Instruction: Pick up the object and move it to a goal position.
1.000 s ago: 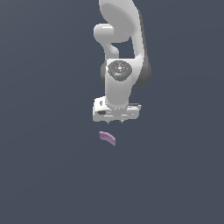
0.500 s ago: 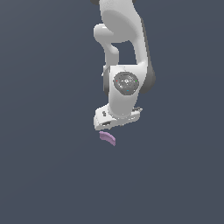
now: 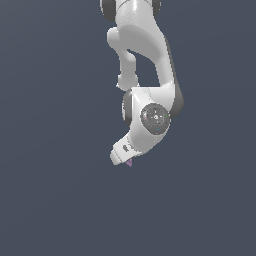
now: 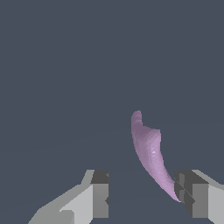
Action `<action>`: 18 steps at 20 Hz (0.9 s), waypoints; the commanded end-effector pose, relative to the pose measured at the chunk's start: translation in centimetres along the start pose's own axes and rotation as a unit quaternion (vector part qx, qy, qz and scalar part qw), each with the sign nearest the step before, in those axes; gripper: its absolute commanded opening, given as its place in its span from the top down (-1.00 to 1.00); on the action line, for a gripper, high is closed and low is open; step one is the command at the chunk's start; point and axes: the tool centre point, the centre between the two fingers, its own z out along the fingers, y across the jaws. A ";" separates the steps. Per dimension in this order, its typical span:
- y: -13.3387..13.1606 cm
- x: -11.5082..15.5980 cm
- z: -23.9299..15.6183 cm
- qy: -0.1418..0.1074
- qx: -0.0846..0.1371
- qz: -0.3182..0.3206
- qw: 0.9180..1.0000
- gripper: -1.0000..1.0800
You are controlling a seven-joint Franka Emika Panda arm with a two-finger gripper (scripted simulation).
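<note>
The object [image 4: 151, 151] is a small lilac curved arc lying on the dark grey floor. In the wrist view it lies between my fingers, and one end reaches close to one fingertip [image 4: 186, 192]; the other finger [image 4: 99, 192] stands well apart from it. My gripper [image 4: 143, 194] is open and holds nothing. In the exterior view my white hand [image 3: 123, 152] is tilted low over the object, and only a small lilac tip [image 3: 129, 163] shows under it. The fingers are hidden there.
The plain dark grey floor [image 3: 55, 200] spreads all around. The white arm [image 3: 145, 55] reaches down from the top of the exterior view. No other objects show.
The arm has come down and the hand has tilted over the object. The object was in plain view below the gripper; now the hand covers most of it.
</note>
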 end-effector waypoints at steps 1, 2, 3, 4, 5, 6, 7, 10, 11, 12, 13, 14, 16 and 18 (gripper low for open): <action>0.3 0.4 0.3 -0.018 -0.001 -0.038 0.999 -0.23; 0.4 0.6 0.4 -0.025 -0.001 -0.052 0.998 -0.23; 0.6 0.7 0.5 -0.032 -0.001 -0.066 0.997 -0.23; 0.7 0.9 0.7 -0.039 0.000 -0.080 0.996 -0.23; 0.8 1.0 0.8 -0.046 0.000 -0.094 0.995 -0.23; 0.9 1.1 0.9 -0.052 0.001 -0.107 0.993 -0.23; 1.1 1.2 1.0 -0.058 0.001 -0.119 0.991 -0.23; 1.3 1.4 1.4 -0.075 0.004 -0.151 0.986 -0.23; 1.4 1.4 1.4 -0.079 0.005 -0.160 0.984 -0.23; 1.5 1.5 1.5 -0.084 0.006 -0.168 0.982 -0.23; 1.6 1.5 1.6 -0.088 0.007 -0.176 0.980 -0.23; 1.6 1.5 1.7 -0.091 0.008 -0.183 0.979 -0.23; 1.8 1.5 1.8 -0.098 0.010 -0.194 0.976 -0.23; 1.8 1.6 1.9 -0.102 0.011 -0.203 0.974 -0.23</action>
